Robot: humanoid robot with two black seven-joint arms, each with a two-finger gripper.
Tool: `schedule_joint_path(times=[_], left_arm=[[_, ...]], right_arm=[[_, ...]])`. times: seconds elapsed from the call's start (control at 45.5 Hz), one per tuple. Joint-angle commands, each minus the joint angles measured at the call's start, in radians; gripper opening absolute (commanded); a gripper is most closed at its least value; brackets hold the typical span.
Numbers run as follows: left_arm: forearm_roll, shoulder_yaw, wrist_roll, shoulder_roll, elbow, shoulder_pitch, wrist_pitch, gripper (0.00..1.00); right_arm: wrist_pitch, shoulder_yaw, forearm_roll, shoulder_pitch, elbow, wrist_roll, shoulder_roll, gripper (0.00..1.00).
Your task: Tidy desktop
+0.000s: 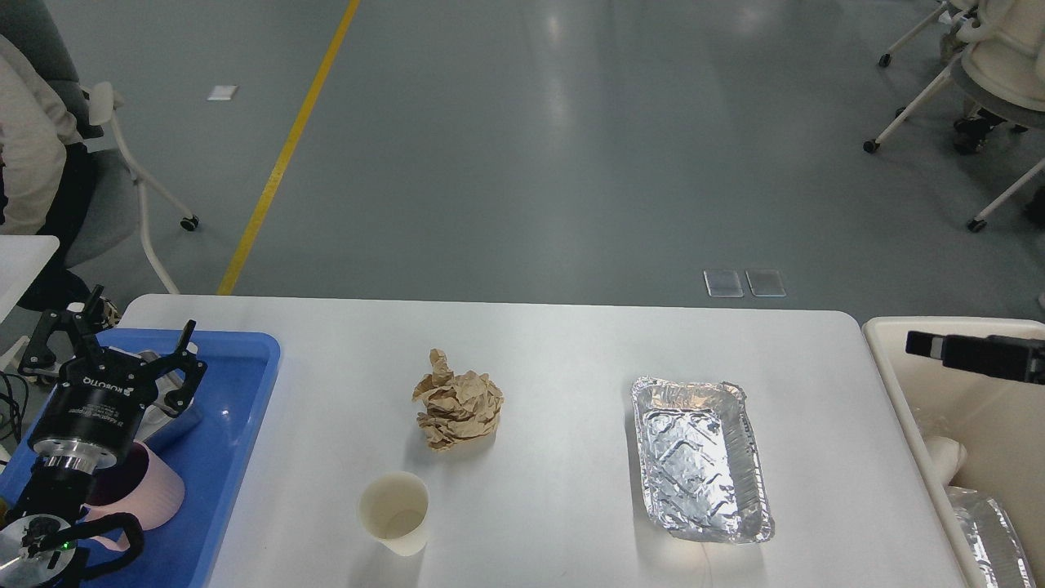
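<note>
1. My left gripper [122,359] hangs over the blue tray [245,425] at the left edge of the desktop [571,359]; its fingers are spread apart and hold nothing. A pink cup [159,490] lies in the tray below it, partly hidden by my arm
2. The paper cup [394,513] stands upright near the front edge, just right of the tray. I judge it light and thin-walled; take it across the rim with low force, or it will buckle
3. The crumpled brown paper [457,400] sits at mid-desktop, behind the cup and apart from it. I judge it very light, soft and springy; close fully around the bulk of the wad, not on a loose fold
4. The foil tray [700,457] lies flat, right of centre. I judge it light, smooth and easily dented; pinch one rolled rim edge, as the floor offers no hold
5. My right gripper [927,345] is over the cream bin [890,367] beyond the right edge, seen side-on; I cannot tell its state. A second foil piece [992,539] lies in the bin
</note>
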State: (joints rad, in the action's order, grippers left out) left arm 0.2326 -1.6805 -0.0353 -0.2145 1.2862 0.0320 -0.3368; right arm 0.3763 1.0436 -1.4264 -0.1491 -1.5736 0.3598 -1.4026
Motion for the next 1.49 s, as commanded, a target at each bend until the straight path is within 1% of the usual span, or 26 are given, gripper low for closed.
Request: schedule_joint_path(times=[0.0, 0.022, 0.066, 0.198, 0.263, 0.373, 0.527, 0.571, 0.703, 0.856, 1.01, 1.098, 1.208, 1.295, 1.383, 1.405, 1.471], left_arm=[[0.004, 0.002, -0.002, -0.003, -0.015, -0.006, 0.045, 0.97], [0.004, 0.005, -0.003, -0.006, -0.039, -0.012, 0.044, 0.97], [0.004, 0.015, -0.002, -0.002, -0.064, -0.027, 0.039, 0.97], [0.004, 0.054, 0.0, 0.0, -0.11, -0.066, 0.019, 0.97], [0.004, 0.059, -0.003, 0.0, -0.119, -0.069, 0.021, 0.97], [0.004, 0.059, -0.003, 0.004, -0.12, -0.066, 0.019, 0.97], [0.004, 0.059, -0.005, 0.003, -0.12, -0.064, 0.021, 0.97], [0.004, 0.059, -0.005, 0.003, -0.12, -0.064, 0.022, 0.97], [0.004, 0.061, -0.005, 0.006, -0.12, -0.063, 0.022, 0.97], [0.004, 0.061, -0.006, 0.006, -0.12, -0.063, 0.028, 0.97], [0.004, 0.061, -0.009, 0.007, -0.12, -0.06, 0.033, 0.97], [0.002, 0.062, -0.011, 0.007, -0.12, -0.057, 0.035, 0.97], [0.002, 0.091, -0.011, 0.006, -0.12, -0.058, 0.038, 0.97], [0.002, 0.104, -0.011, 0.006, -0.122, -0.06, 0.044, 0.97], [0.002, 0.105, -0.011, 0.007, -0.12, -0.06, 0.05, 0.97], [0.002, 0.105, -0.011, 0.009, -0.122, -0.06, 0.053, 0.97], [0.004, 0.107, -0.012, 0.009, -0.12, -0.061, 0.059, 0.97]], right_arm=[[0.001, -0.072, -0.042, 0.0, -0.016, 0.002, -0.116, 1.0], [-0.005, -0.089, -0.043, 0.0, -0.016, 0.002, -0.159, 1.0], [-0.017, -0.1, -0.045, 0.0, -0.011, 0.002, -0.194, 1.0], [-0.031, -0.106, -0.045, -0.001, -0.006, 0.004, -0.263, 1.0], [-0.027, -0.114, -0.043, 0.003, -0.006, 0.004, -0.265, 1.0], [-0.027, -0.177, -0.043, -0.007, -0.009, 0.002, -0.256, 1.0], [-0.025, -0.221, -0.043, -0.004, -0.014, 0.013, -0.268, 1.0], [-0.031, -0.227, -0.045, -0.009, -0.006, 0.005, -0.259, 1.0], [-0.043, -0.224, -0.039, -0.047, 0.001, 0.01, -0.25, 1.0], [-0.111, -0.237, -0.012, -0.067, 0.0, 0.01, -0.246, 1.0], [-0.112, -0.316, 0.05, -0.069, -0.045, 0.002, -0.199, 1.0], [-0.125, -0.368, 0.179, -0.067, -0.094, 0.001, -0.191, 1.0], [-0.151, -0.438, 0.38, -0.067, -0.118, 0.002, -0.17, 1.0], [-0.189, -0.464, 0.423, -0.067, -0.14, -0.007, -0.127, 1.0], [-0.212, -0.479, 0.437, -0.064, -0.152, -0.045, -0.082, 1.0], [-0.217, -0.497, 0.449, -0.063, -0.154, -0.067, -0.055, 1.0], [-0.224, -0.539, 0.484, -0.055, -0.152, -0.082, -0.006, 1.0]])
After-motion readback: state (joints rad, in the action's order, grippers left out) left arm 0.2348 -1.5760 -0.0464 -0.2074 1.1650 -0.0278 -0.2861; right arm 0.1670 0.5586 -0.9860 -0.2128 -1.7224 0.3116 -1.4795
